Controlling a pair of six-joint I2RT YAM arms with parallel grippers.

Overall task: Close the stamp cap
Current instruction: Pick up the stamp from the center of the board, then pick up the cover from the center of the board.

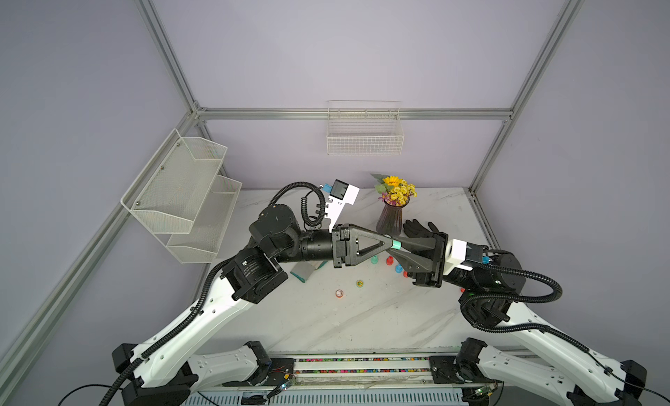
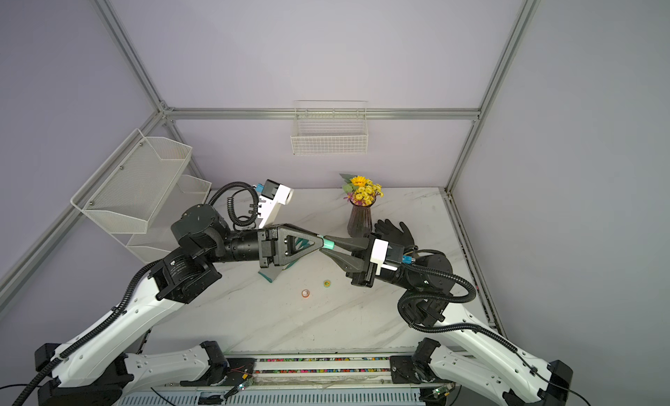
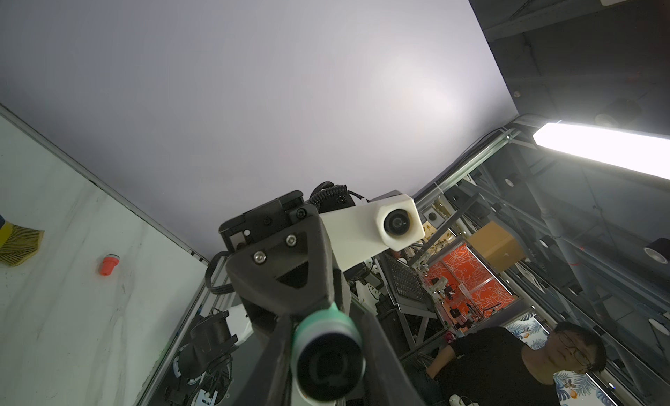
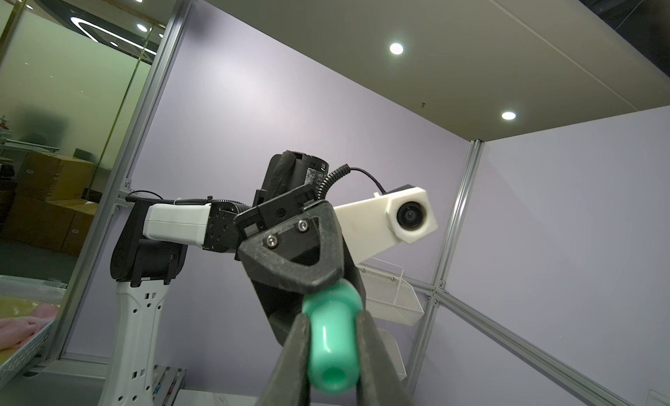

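A teal stamp [image 1: 396, 245] [image 2: 328, 244] hangs in mid-air above the middle of the marble table, held from both sides. My left gripper [image 1: 391, 244] [image 3: 328, 350] is shut on its wide end [image 3: 328, 335]. That end shows a dark face with a pale rim, and I cannot tell whether this is the cap. My right gripper [image 1: 395, 247] [image 4: 333, 319] comes from the opposite side and is shut on the narrow teal handle [image 4: 331, 346], whose holed tip points at the right wrist camera. The two grippers meet nose to nose.
Below the grippers stand small green [image 1: 373, 259], red [image 1: 389, 260] and blue [image 1: 398, 268] stamps, with two round pieces [image 1: 359, 283] [image 1: 339, 293] nearer the front. A flower vase [image 1: 391, 219] and a black glove [image 1: 420, 228] are behind. A grey-teal pad [image 1: 302, 272] lies under the left arm.
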